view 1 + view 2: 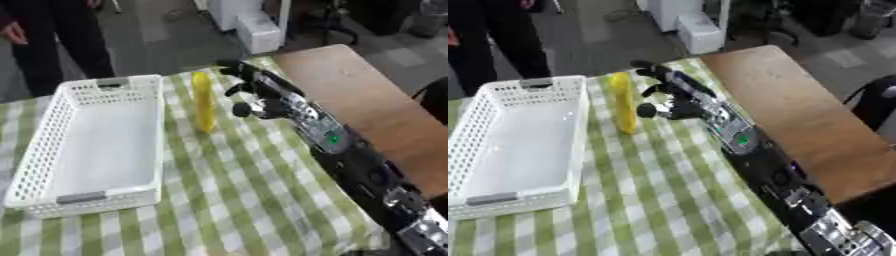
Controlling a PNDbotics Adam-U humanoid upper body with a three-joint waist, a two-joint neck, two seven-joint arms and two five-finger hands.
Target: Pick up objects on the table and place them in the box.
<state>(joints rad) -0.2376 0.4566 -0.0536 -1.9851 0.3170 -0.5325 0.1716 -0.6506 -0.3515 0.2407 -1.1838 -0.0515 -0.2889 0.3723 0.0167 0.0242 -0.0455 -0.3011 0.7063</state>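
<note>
A long yellow object (pixel 204 101), shaped like a banana or a corn cob, stands on the green checked tablecloth just right of the white perforated basket (pixel 54 131), which holds nothing. My right hand (pixel 265 94) reaches in from the lower right and hovers just right of the yellow object, fingers spread and relaxed, thumb toward it, not touching it. The left hand shows in neither view.
A bare wooden tabletop (pixel 367 95) runs along the right of the cloth (pixel 236 195). A person in dark clothes (pixel 52 40) stands beyond the far edge. White equipment (pixel 254 25) sits on the floor behind.
</note>
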